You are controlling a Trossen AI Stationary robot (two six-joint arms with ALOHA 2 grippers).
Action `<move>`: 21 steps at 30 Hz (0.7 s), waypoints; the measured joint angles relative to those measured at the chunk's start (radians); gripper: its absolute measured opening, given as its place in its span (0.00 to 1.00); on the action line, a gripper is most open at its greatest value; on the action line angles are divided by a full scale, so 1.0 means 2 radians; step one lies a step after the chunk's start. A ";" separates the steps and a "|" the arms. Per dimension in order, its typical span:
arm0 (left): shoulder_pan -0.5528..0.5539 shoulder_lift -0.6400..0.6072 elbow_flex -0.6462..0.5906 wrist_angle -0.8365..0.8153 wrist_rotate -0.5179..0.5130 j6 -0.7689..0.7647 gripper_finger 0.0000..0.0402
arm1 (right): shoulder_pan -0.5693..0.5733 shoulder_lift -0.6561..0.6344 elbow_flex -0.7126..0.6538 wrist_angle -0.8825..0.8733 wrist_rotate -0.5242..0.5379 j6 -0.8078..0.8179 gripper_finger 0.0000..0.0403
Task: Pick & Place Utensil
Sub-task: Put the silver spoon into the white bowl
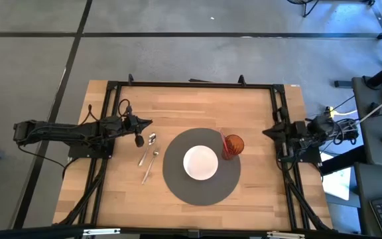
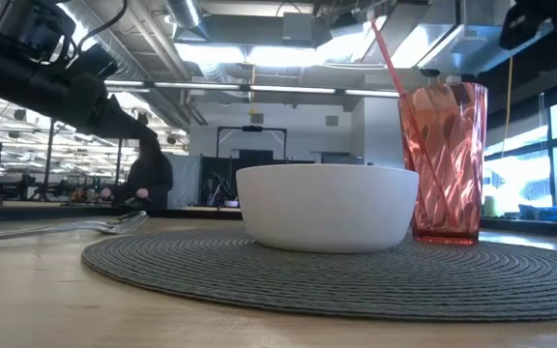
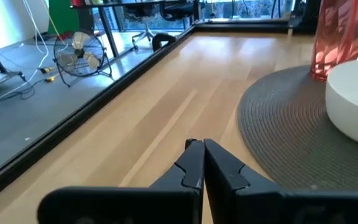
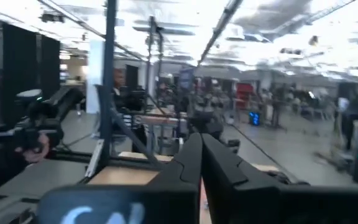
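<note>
Hovering your left hand (image 1: 138, 140) just beside the spoon (image 1: 146, 148) and fork (image 1: 150, 165), fingers (image 3: 191, 163) pressed together, holding nothing. Both utensils lie flat on the bench (image 1: 121, 192), just past the fingertips toward the placemat (image 1: 201, 194), side by side and nearly touching. Beyond them: white bowl (image 1: 200, 162) centred on the mat, red cup (image 1: 233, 145) with a straw on its far edge.

Risks from here, my read:
- Hand is closed; descend like that and you'll shove the spoon instead of straddling it. Open first.
- Utensils sit so close that one finger could land on the fork and drag both.
- Thin flat metal on wood: a shallow grip may slip out.
- Carrying over the mat, watch the cup; it looks tall and easy to tip.

Right hand (image 4: 197, 163) is moving at the far bench edge, closed and empty.
</note>
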 joint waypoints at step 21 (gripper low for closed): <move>-0.048 0.054 0.078 -0.284 0.001 -0.235 0.00 | 0.000 -0.010 -0.078 0.063 0.005 -0.001 0.02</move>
